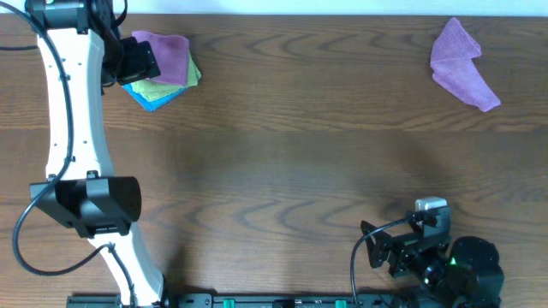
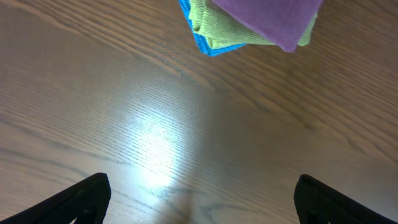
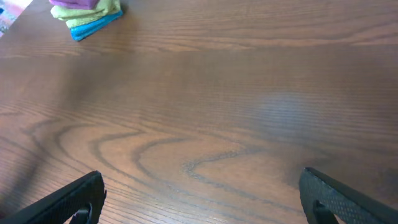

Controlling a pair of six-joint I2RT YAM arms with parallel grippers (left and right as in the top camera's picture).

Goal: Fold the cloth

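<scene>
The orchid pinkish-purple cloth [image 1: 164,53] lies folded on top of a stack at the table's far left, over a lime-green cloth [image 1: 190,77] and a blue cloth [image 1: 154,98]. It also shows at the top of the left wrist view [image 2: 267,18] and small in the far corner of the right wrist view [image 3: 78,5]. My left gripper [image 1: 137,62] hovers at the stack's left side, open and empty [image 2: 202,205]. My right gripper [image 1: 377,246] is raised at the front right, open and empty [image 3: 202,199], over bare wood.
A bluer lavender-purple cloth [image 1: 462,64] lies crumpled at the far right. The left arm [image 1: 73,128] stretches along the table's left side. The right arm's base [image 1: 467,265] sits at the front right edge.
</scene>
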